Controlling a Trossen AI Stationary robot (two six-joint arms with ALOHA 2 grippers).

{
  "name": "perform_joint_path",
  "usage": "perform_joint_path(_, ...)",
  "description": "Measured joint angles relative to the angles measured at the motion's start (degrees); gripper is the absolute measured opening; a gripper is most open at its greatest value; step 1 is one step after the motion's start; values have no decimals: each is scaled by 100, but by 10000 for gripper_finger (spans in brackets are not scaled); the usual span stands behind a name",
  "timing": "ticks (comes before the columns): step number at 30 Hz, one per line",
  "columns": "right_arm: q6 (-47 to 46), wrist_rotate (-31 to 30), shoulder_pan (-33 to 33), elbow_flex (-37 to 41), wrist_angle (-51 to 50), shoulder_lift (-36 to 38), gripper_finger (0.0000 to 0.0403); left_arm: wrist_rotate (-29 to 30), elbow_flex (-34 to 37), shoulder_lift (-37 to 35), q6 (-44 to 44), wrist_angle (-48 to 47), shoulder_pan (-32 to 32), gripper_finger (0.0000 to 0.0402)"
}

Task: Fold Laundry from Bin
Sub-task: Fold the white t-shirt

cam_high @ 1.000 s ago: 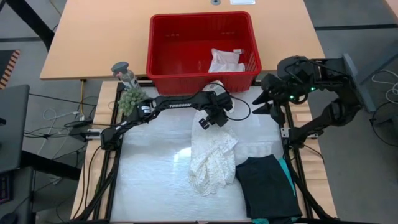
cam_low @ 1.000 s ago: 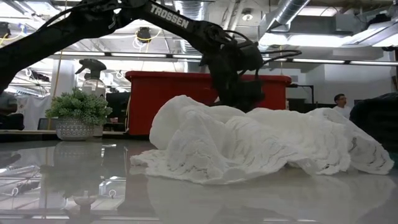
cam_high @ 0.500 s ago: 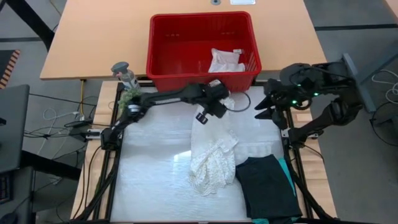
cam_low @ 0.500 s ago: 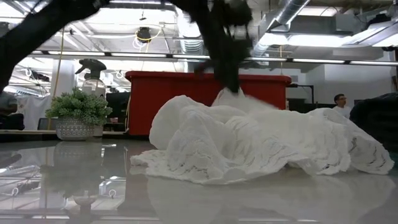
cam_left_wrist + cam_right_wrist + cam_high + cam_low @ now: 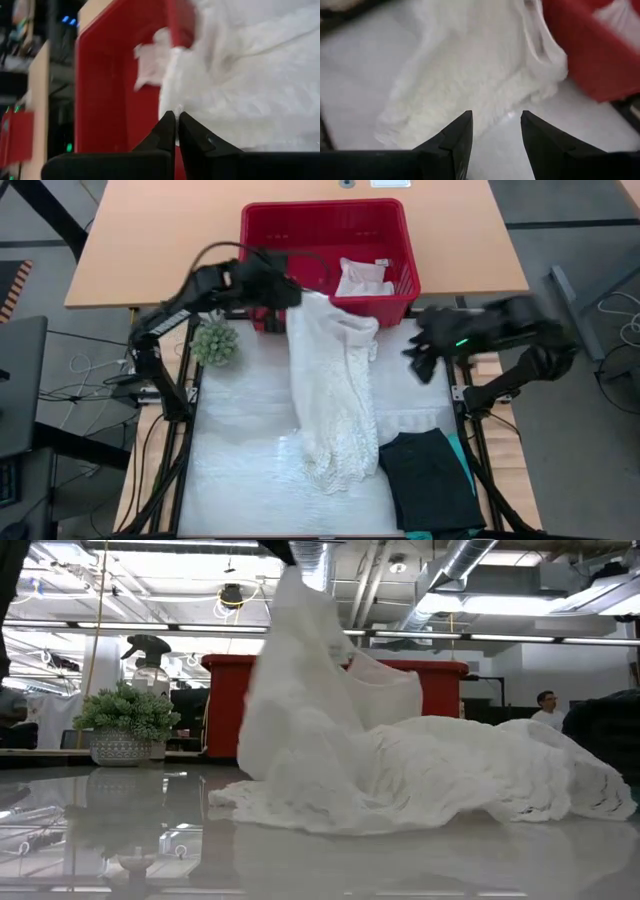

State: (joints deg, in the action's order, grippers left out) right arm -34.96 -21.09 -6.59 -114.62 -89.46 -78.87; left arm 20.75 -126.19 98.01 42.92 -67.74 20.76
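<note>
The large white lacy top (image 5: 330, 380) is drawn up from the table into a long hanging sheet. My left gripper (image 5: 290, 295) is shut on its upper end, high in front of the red bin (image 5: 258, 240). The top's lower end (image 5: 335, 465) lies bunched on the table. A small white cloth (image 5: 362, 277) lies in the bin's right corner. A folded black garment (image 5: 430, 480) lies at the near right, with a teal edge (image 5: 464, 465) showing beside it. My right gripper (image 5: 420, 360) hovers open to the right of the top, holding nothing. My left gripper pinches the top's upper end (image 5: 172, 106) between its two shut fingers (image 5: 167, 127). One layer or several, I cannot tell. The top hangs below the fingers, stretched down toward the table, and its lower part (image 5: 420, 780) rests in a heap on the table.
A small potted plant (image 5: 213, 342) stands at the table's far left corner, with a spray bottle (image 5: 150, 660) behind it. The bin stands on a wooden table beyond the white work surface (image 5: 240, 460). A person (image 5: 546, 705) shows far off in the room.
My left gripper has taken hold of the top's far end. It has risen fast toward the far left, in front of the bin. The top's far part is now lifted and drawn out long; its near part has stayed on the table. My right gripper has turned and edged toward the top.
</note>
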Motion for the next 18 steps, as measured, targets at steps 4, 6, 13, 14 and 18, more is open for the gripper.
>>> perform_joint_path(4, -263, -30, -213, 1097, 899, -206, 190, 151, 2, -235, -100, -97, 371, 0)
perform_joint_path(6, -232, -5, -369, 1683, 1842, -279, 190, 137, 2, -268, -104, -105, 532, 0)
perform_joint_path(13, -349, 15, -658, 2799, 4522, -931, 189, -29, 9, -233, -102, -178, 834, 0)
perform_joint_path(14, -375, 20, -656, 2822, 4739, -1100, 189, -30, 9, -233, -92, -179, 847, 0)
perform_joint_path(18, -303, 108, -651, 2839, 5254, -1938, 192, -17, 9, -233, -75, -180, 862, 0)
